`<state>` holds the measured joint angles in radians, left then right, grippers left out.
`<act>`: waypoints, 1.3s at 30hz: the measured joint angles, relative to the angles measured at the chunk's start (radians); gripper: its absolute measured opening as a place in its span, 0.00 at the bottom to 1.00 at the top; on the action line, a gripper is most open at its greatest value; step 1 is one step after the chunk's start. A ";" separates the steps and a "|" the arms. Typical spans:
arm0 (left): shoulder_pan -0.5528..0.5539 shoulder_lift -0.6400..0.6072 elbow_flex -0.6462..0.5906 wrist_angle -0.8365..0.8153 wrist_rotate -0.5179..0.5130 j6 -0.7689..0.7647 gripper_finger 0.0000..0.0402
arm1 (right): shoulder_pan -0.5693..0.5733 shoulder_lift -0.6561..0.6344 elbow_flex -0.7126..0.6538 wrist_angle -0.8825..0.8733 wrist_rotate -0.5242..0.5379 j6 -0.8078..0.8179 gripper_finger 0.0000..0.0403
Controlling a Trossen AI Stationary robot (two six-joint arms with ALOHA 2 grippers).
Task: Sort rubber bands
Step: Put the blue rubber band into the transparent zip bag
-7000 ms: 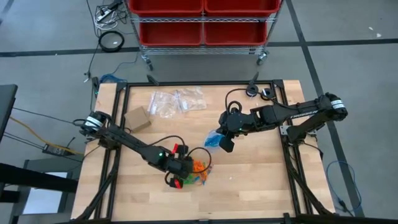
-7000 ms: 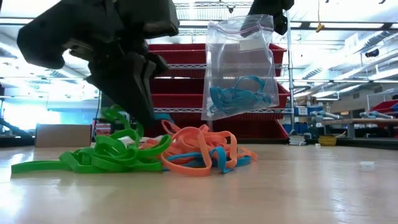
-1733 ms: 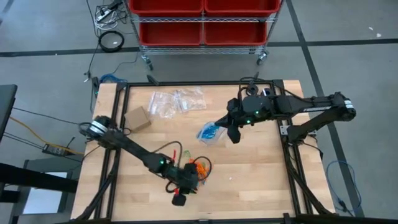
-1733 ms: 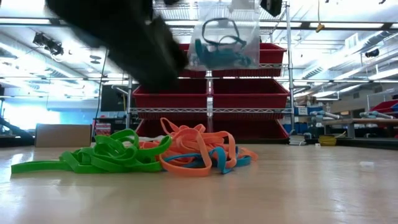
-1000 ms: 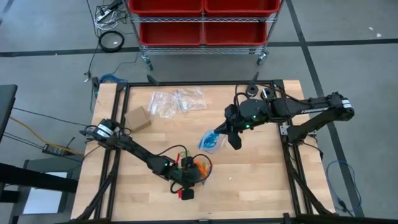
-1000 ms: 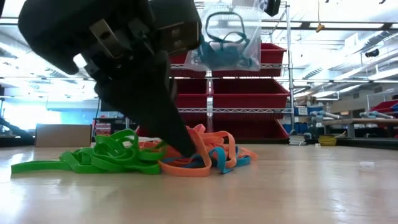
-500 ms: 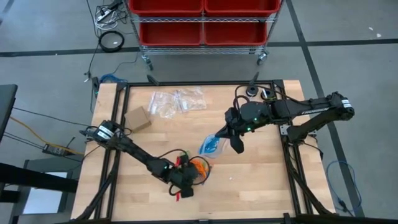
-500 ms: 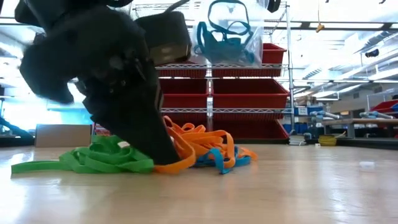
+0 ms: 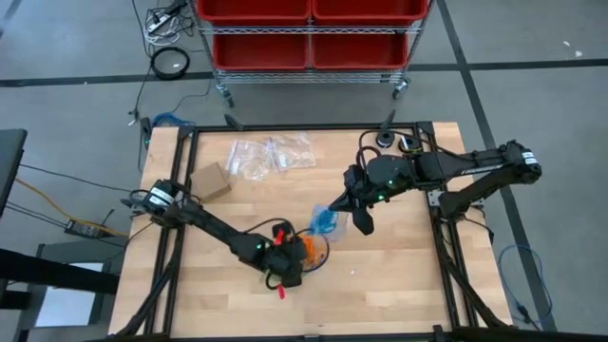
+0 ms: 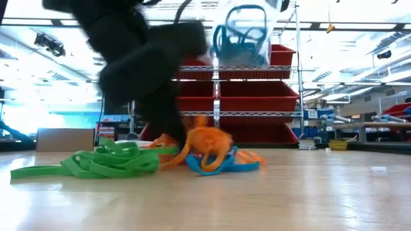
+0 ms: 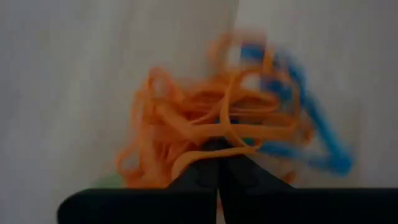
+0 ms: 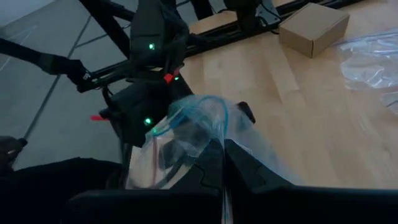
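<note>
A tangle of rubber bands lies near the table's middle front. The green ones rest flat on the wood, the blue ones beside them. The orange ones are bunched into a clump at my left gripper, which is shut on them. My right gripper is held higher, toward the table's right. It is shut on a clear plastic bag with blue bands inside. My left gripper pinches several orange strands between its two shut fingertips, coming slanting down at the pile. The orange clump is drawn up around the fingers, and its lower loops still hang onto the blue bands on the table. My right gripper pinches the bag by its upper part between its shut fingers. The bag hangs below them, clear of the table, with the blue bands gathered in its bottom.
A small cardboard box and several empty clear bags lie at the table's far left. A rack of red bins stands beyond the far edge. Bare wood lies at the near right.
My left gripper has shut on the orange bands and moved slightly down and toward the table's right. The orange bands, spread flat before, are now bunched into a raised clump pulled away from the green ones, which have stayed on the table.
</note>
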<state>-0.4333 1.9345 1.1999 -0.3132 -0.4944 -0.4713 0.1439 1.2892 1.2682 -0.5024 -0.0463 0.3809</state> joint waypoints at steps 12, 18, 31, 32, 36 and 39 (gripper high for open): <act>0.021 -0.004 0.033 -0.021 0.093 0.075 0.02 | 0.013 -0.049 0.000 -0.124 0.157 -0.009 0.00; -0.025 -0.011 0.034 -0.221 -0.085 -0.038 0.03 | 0.013 -0.154 0.000 -0.156 0.261 -0.009 0.00; -0.015 -0.012 0.034 -0.093 0.019 0.004 0.01 | 0.023 -0.226 0.000 -0.226 0.228 0.045 0.00; -0.018 -0.013 0.037 -0.105 0.018 -0.005 0.01 | 0.027 -0.220 0.000 -0.231 0.228 0.045 0.00; -0.034 -0.033 0.074 -0.195 0.018 -0.028 0.01 | 0.042 -0.199 0.000 -0.238 0.226 0.045 0.00; -0.035 -0.040 0.081 -0.258 0.017 -0.030 0.03 | 0.048 -0.186 0.000 -0.241 0.226 0.044 0.00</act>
<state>-0.4681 1.8940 1.2811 -0.5710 -0.4774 -0.5017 0.1921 1.1028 1.2682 -0.7435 0.1796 0.4251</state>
